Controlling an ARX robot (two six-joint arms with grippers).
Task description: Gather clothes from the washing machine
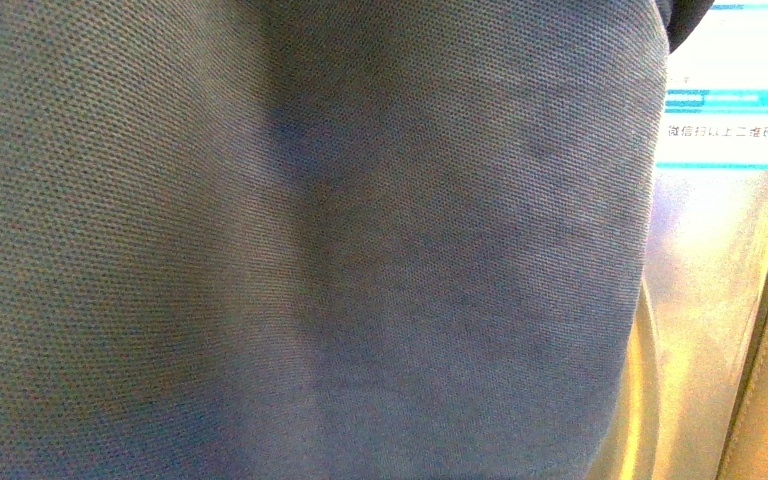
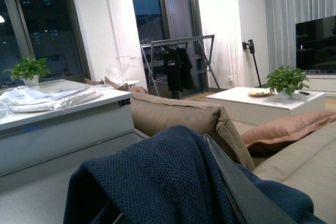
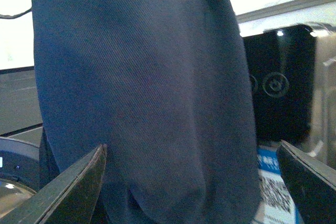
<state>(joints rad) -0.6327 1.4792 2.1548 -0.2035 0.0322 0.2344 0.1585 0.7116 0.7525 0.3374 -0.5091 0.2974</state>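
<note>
The clothes (image 1: 300,240), a grey-blue ribbed fabric, hang right in front of the front camera and fill almost the whole view. The washing machine (image 1: 705,300) shows only as a grey metal strip with blue-white stickers at the right. My left gripper (image 2: 210,203) is shut on the clothes (image 2: 152,177), which drape over its dark finger (image 2: 236,182). My right gripper (image 3: 191,182) is open, its two dark fingers spread wide, with the hanging clothes (image 3: 142,93) between and beyond them. The machine's black panel (image 3: 275,85) with round buttons lies behind.
The left wrist view looks into a room: a tan sofa (image 2: 178,111) with a pink cushion (image 2: 289,127), a white counter (image 2: 63,114), a low white table (image 2: 262,100) with a plant and a clothes rack (image 2: 178,61) by the windows.
</note>
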